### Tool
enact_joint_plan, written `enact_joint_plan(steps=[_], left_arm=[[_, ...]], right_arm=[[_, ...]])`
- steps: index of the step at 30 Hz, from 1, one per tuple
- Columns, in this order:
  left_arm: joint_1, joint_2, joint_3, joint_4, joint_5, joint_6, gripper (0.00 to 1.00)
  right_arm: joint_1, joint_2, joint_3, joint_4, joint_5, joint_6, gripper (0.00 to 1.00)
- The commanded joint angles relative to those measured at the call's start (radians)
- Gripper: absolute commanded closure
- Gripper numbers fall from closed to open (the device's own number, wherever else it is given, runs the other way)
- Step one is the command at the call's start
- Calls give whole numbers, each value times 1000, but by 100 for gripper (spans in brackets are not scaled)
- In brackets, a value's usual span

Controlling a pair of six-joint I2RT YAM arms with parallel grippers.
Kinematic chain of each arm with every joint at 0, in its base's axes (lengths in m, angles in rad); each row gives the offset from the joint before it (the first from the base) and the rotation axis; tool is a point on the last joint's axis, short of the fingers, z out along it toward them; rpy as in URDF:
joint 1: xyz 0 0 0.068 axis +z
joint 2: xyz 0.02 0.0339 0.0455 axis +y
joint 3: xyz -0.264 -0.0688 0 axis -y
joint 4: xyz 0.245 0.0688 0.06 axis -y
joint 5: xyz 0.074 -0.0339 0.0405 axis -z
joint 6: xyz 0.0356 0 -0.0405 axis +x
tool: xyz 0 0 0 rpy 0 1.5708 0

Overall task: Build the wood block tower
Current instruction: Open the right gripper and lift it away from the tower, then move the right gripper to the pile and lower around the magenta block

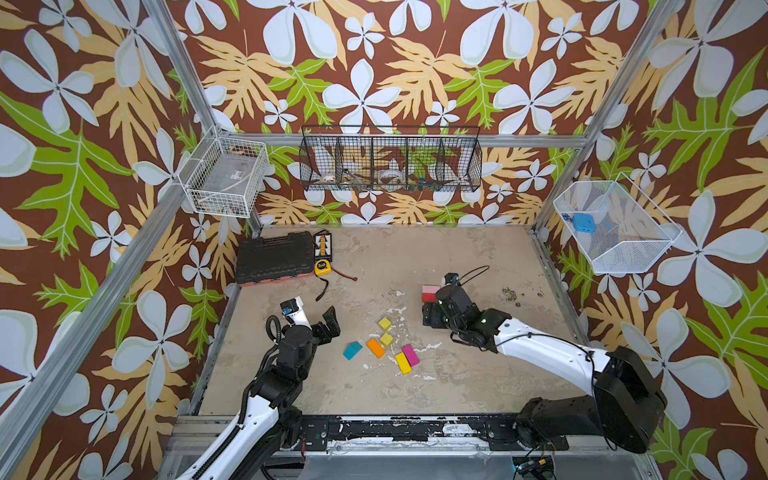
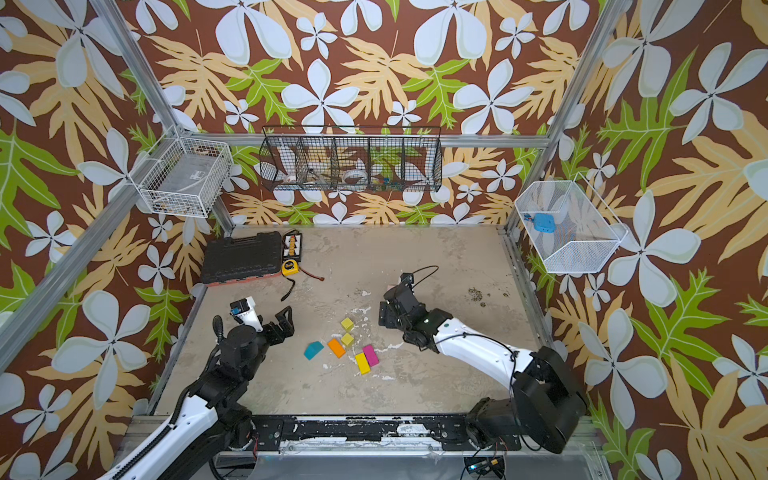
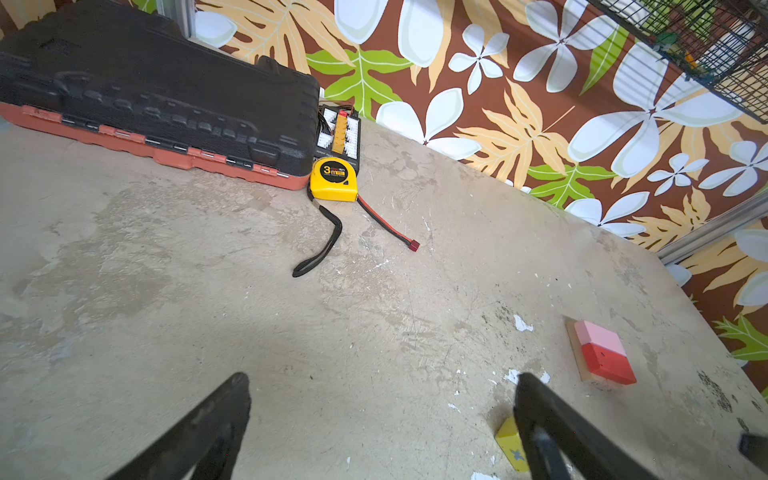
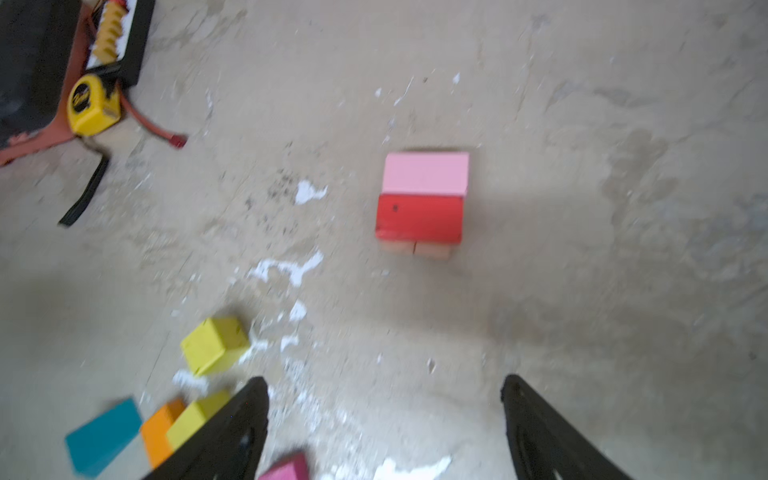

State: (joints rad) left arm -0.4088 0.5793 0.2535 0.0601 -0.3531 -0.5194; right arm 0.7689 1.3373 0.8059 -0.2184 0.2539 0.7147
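Tower [image 4: 422, 199] has only two layers so far: two tan planks [image 4: 415, 250] below, and on them a red brick [image 4: 419, 218] and a pink brick [image 4: 424, 173] lying side by side and touching. It stands on the right half of the desk [image 1: 478, 374], about midway between the back and front edges. Your right pincer [image 4: 384, 379] hangs just beside it, on the front-edge side, with the jaws wide apart and nothing between them. Your left pincer [image 3: 383, 376] is also fully open and empty, over the left half. So I judge that the step in hand is to fetch the next block. The loose ones lie together near the middle of the desk, toward the front edge: two yellow-green cubes [image 1: 385, 323], an orange brick [image 1: 375, 347], a teal roof piece [image 1: 353, 350], and a yellow brick [image 1: 403, 363] touching a magenta brick [image 1: 410, 354]. First draw the right pincer away without brushing the red brick, because nothing fixes these bricks. Then come down straight over one block, take it across its narrow sides, and mind its touching neighbour. Keep the teal roof piece for last.
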Motion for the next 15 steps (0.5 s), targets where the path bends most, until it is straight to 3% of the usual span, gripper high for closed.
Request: enact_joint_plan(steps=[1,4,9,15], left_arm=[[2,-6,11,4,-19,-6,0],[2,-21,23,-27,1,-7,0],[2,-90,42,-137,-8,-47,0],[2,-158,59,-244,-11,-80,0]], right_arm=[[83,-52,-64,57,33,71,14],[145,-69,-113,51,44,90,16],[166,-10,-157,32,9,94,26],[207,14,-162,39,6,81,30]])
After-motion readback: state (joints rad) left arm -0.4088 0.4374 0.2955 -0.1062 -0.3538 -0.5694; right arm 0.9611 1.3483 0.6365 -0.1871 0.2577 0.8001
